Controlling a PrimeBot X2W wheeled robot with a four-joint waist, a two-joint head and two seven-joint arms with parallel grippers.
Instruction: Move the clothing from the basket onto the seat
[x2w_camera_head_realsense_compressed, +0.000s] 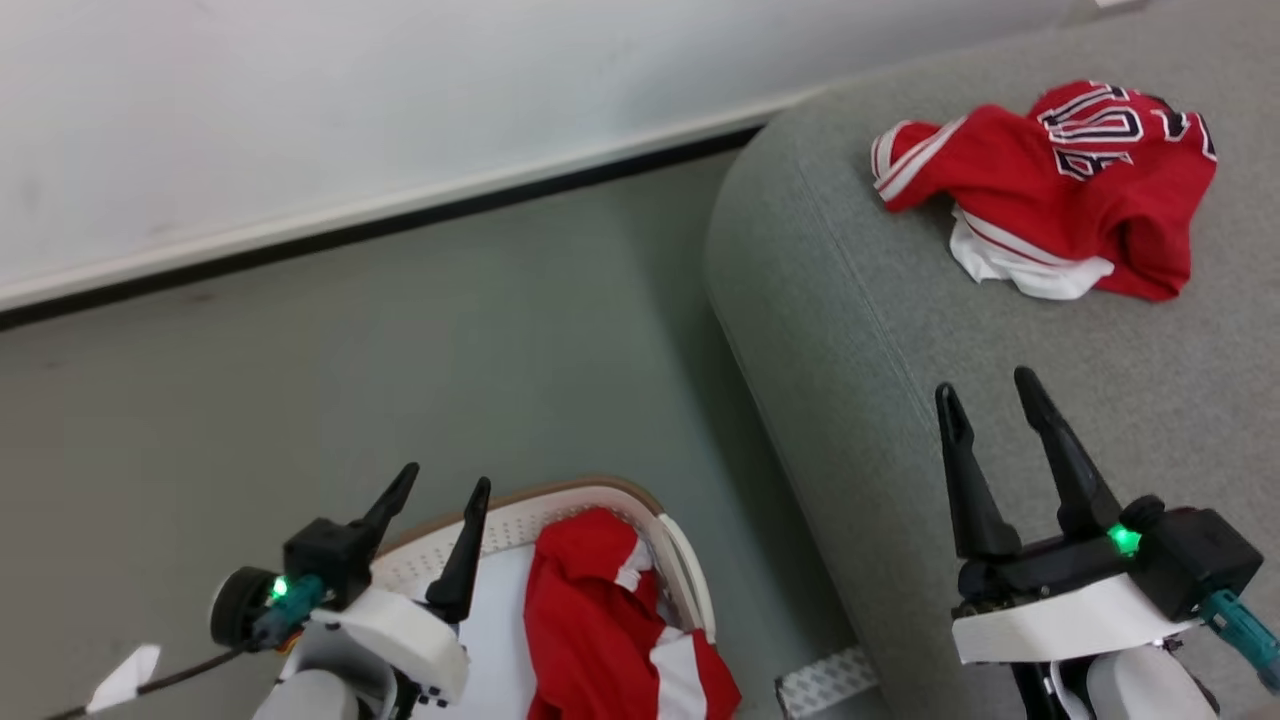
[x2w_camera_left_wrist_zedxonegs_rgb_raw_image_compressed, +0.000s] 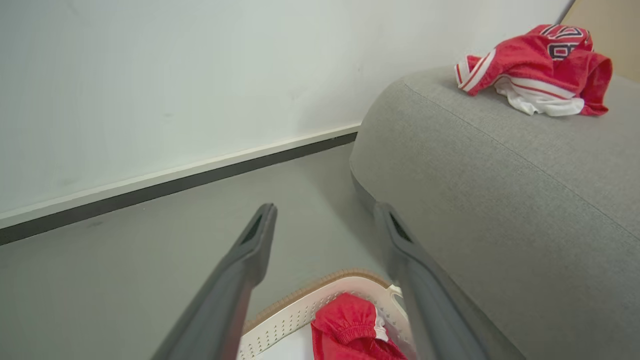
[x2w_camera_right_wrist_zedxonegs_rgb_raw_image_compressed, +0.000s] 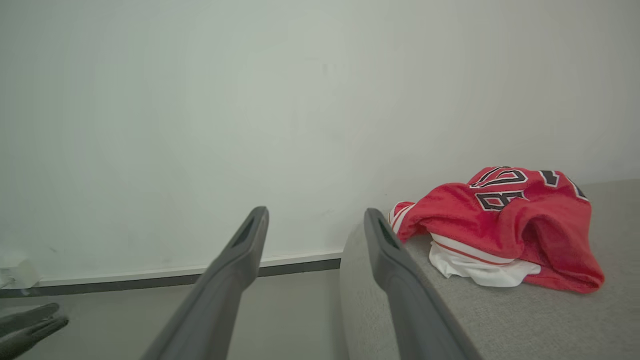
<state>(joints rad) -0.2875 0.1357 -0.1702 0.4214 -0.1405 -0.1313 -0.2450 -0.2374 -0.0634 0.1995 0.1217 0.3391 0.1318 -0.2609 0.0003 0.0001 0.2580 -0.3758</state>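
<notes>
basket (x2w_camera_head_realsense_compressed: 530, 522) cut off below, seat (x2w_camera_head_realsense_compressed: 850, 330) cut off right

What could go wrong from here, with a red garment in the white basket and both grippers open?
1. The open left gripper hovers at the rim of the rounded white perforated basket; reaching for the crumpled red-and-white garment, it may catch the wall or lining.
2. A thin fold of fabric could slip free above the floor.
3. Released near the rounded edge of the light grey upholstered seat, it might slide off.

left gripper (x2w_camera_head_realsense_compressed: 446, 486) spread empty, right gripper (x2w_camera_head_realsense_compressed: 990, 392) likewise
</notes>
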